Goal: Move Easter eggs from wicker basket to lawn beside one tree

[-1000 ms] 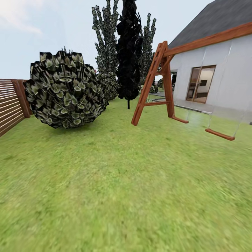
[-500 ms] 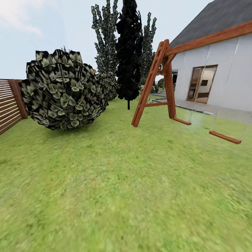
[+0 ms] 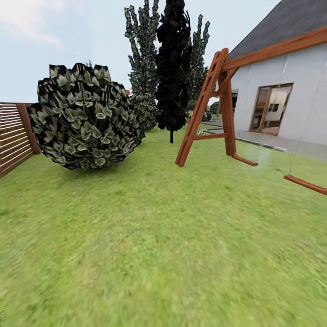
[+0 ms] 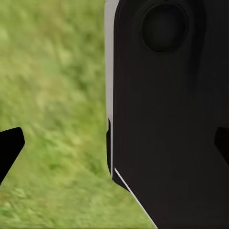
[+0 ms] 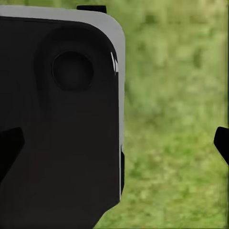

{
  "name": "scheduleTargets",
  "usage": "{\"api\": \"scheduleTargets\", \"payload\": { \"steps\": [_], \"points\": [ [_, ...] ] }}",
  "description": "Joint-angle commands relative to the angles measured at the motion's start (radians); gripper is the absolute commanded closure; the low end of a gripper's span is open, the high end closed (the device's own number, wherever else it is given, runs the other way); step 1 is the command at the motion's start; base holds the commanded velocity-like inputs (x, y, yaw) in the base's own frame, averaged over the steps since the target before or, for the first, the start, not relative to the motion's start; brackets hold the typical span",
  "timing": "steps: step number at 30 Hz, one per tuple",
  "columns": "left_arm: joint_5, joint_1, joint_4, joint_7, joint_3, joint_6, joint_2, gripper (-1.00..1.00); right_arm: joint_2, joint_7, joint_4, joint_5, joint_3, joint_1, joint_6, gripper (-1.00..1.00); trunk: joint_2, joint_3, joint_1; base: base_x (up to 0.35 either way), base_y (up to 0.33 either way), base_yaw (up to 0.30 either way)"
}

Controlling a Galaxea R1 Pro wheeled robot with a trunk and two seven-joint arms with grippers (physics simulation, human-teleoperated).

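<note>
The lawn (image 3: 150,236) spreads green and mottled from the near edge of the head view to the far planting; at its far side, a little right of centre, stands a tree (image 3: 172,68) with a dark, dense crown on a thin trunk, and paler speckled trees (image 3: 141,59) rise just beside and behind it; left of them sits a low round bush (image 3: 84,120) on the grass, and a slatted wooden fence (image 3: 13,136) runs along the far left; right of the tree a red-brown swing frame (image 3: 213,104) stands on the grass, with a white house (image 3: 281,95) behind it. In the wrist views the left hand (image 4: 114,150) and the right hand (image 5: 114,143) each show two dark fingertips set wide apart over grass, nothing between them, beside a black robot part (image 4: 167,119).
</note>
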Motion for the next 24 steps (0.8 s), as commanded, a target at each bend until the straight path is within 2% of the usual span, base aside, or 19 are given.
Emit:
{"api": "scheduleTargets", "payload": {
  "steps": [1,24],
  "points": [
    [0.0,0.0,-0.001,0.001,0.0,0.0,0.0,-1.0,0.0,-0.001,0.002,-0.001,0.0,-0.001,0.0,-1.0,0.0,-0.001,0.001,0.333,0.0,0.122],
    [0.0,0.0,-0.001,0.001,0.0,0.0,0.0,-1.0,0.0,0.0,0.002,0.004,0.0,-0.001,0.001,-1.0,0.0,-0.001,0.001,0.333,0.0,0.008]
  ]
}}
